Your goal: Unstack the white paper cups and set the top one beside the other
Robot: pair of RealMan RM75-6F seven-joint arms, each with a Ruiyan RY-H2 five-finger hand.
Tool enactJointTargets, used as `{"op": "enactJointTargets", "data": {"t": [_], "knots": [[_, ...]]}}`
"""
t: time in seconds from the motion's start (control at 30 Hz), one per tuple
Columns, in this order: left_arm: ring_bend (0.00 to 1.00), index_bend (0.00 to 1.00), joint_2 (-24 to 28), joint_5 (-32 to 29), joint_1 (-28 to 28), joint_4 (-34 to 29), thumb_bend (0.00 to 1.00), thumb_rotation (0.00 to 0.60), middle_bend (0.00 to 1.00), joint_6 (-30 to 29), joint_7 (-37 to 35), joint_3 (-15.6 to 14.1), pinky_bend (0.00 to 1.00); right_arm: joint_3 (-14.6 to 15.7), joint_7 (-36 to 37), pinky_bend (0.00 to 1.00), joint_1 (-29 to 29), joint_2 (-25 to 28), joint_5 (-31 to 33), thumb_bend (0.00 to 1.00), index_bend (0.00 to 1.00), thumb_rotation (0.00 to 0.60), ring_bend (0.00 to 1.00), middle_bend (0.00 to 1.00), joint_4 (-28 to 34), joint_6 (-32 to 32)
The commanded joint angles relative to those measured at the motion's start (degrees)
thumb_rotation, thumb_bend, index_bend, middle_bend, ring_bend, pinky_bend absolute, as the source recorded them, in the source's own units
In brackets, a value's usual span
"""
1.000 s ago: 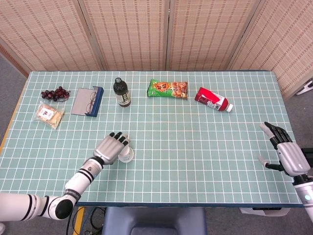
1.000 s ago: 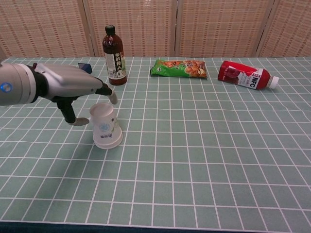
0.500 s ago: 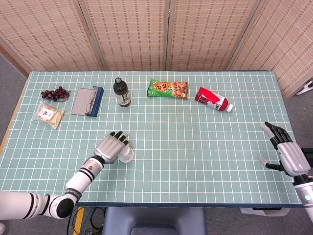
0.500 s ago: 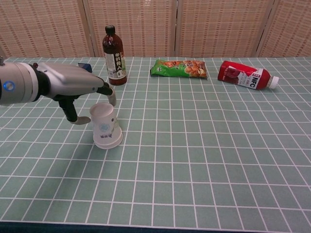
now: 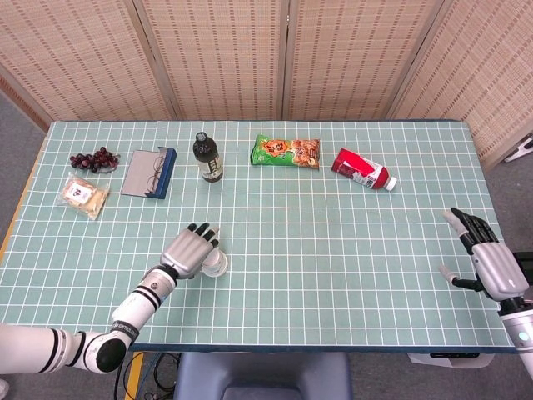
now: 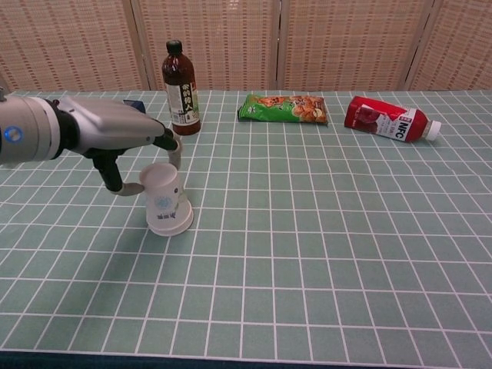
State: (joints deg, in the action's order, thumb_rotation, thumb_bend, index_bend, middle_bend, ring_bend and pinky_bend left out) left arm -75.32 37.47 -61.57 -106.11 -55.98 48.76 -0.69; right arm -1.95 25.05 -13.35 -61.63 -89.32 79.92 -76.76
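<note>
White paper cups (image 6: 167, 200), nested and standing mouth-down on the table (image 6: 323, 254), lower left of centre in the chest view; smooth tapered walls, a small printed mark on the side, the wider rim flat on the cloth. In the head view the stack (image 5: 216, 264) shows only as a pale disc at the fingertips of the left hand (image 5: 191, 251).

Left hand (image 6: 115, 142), silver-grey with dark fingertips, reaches in from the left edge of the frame: its fingers extend over and behind the stack's upturned base, the thumb hangs down just left of the cup wall. Whether any finger actually touches or grips the paper cannot be told.

Right hand (image 5: 485, 258), lower right of the head view, lies near the table's right edge with fingers spread and holding nothing; well apart from the cups.

Table covering: matte green cloth with a white square grid. Along the upper part of the head view, left to right: dark red grapes (image 5: 93, 158); a clear packet of pale snack (image 5: 84, 196); a grey glasses case (image 5: 149, 172) with spectacles lying on it; an upright dark glass bottle (image 6: 181, 91) with black cap, directly behind the stack; a glossy green snack bag (image 6: 283, 108), flat; a red bottle (image 6: 389, 121) with white cap, lying on its side. Woven reed screens (image 6: 346, 42) close the background.
</note>
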Motion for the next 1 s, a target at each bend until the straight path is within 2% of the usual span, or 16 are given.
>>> {"op": "enactJointTargets", "data": {"t": [0.03, 0.43, 1.0], "knots": [[0.08, 0.33, 0.07, 0.03, -0.09, -0.13, 0.41, 0.600, 0.10, -0.16, -0.06, -0.01, 0.17, -0.01, -0.02, 0.00, -0.02, 0.01, 0.05, 0.25, 0.00, 0.600, 0.00, 0.00, -0.02, 0.07], [0.08, 0.35, 1.85, -0.71, -1.14, -2.58, 0.41, 0.600, 0.10, -1.92, 0.87, 0.60, 0.17, 0.00, 0.05, 0.00, -0.12, 0.10, 0.24, 0.25, 0.00, 0.600, 0.00, 0.00, 0.20, 0.45], [0.08, 0.36, 8.30, -5.24, -3.60, -13.62, 0.41, 0.600, 0.10, -10.69, 9.01, 1.14, 0.17, -0.16, -0.27, 0.00, -0.67, -0.41, 0.79, 0.25, 0.00, 0.600, 0.00, 0.00, -0.44, 1.65]]}}
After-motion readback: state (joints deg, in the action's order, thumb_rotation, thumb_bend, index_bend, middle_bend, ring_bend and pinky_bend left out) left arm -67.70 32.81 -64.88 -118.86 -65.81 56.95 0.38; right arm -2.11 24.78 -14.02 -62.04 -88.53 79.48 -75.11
